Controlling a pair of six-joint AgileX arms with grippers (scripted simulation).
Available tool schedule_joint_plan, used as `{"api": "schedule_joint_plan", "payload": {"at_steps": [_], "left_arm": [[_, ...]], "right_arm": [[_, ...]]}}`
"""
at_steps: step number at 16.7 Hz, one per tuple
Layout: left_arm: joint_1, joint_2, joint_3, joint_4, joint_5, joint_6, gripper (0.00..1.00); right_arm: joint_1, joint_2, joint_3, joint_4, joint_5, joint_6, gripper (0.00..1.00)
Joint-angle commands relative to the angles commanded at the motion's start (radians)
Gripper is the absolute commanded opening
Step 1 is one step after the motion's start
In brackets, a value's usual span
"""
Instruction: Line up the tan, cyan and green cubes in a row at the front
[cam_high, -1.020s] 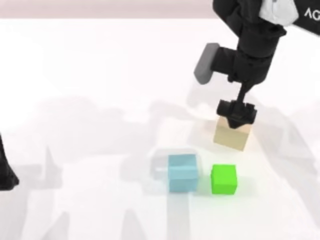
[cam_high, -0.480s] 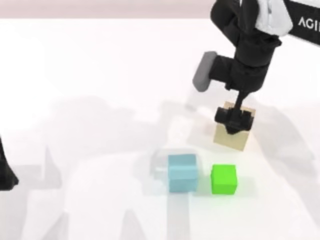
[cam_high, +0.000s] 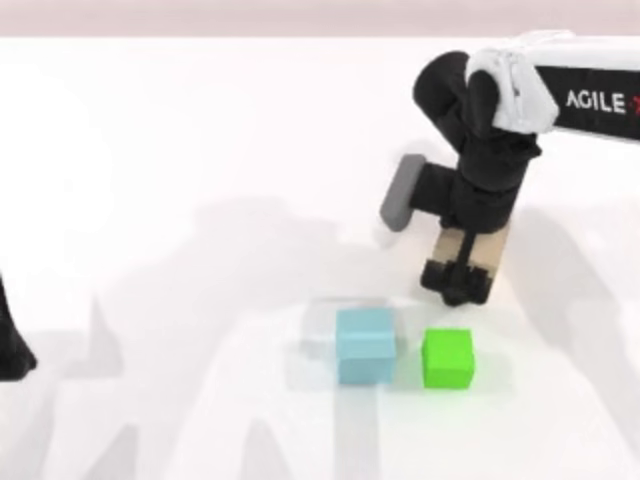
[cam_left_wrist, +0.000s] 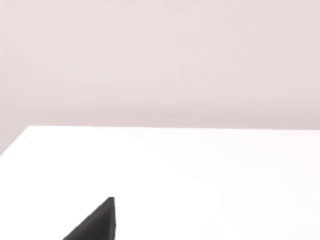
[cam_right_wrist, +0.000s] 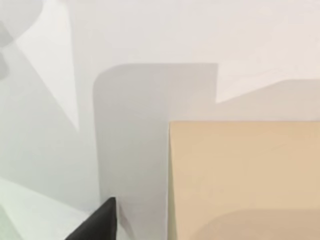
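Two cubes, cyan cube (cam_high: 365, 344) and green cube (cam_high: 447, 358), already sit side by side. Right gripper (cam_high: 456, 284) covers the tan cube (cam_high: 470, 243), directly beneath; finger state unclear. Tan still needs placing in the row.

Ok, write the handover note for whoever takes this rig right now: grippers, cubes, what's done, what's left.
Right gripper: down over the tan cube, which it largely hides in the top view; whether the fingers are closed on it cannot be told.
Left arm: parked at the table's left edge, only the tip of its gripper in the top view.
Cubes: the cyan cube and green cube sit side by side at the front with a small gap, cyan on the left. The tan cube lies behind the green one, out of line.
Done: cyan and green look placed.
Left: bring tan forward into the row, probably at one end, then release.
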Motion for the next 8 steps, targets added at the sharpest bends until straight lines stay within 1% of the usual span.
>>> {"api": "schedule_joint_plan", "payload": {"at_steps": [2, 8], "left_arm": [[0.000, 0.000, 0.000, 0.000, 0.000, 0.000, 1.00], [0.000, 0.000, 0.000, 0.000, 0.000, 0.000, 1.00]], "right_arm": [[0.000, 0.000, 0.000, 0.000, 0.000, 0.000, 1.00], [0.000, 0.000, 0.000, 0.000, 0.000, 0.000, 0.55]]}}
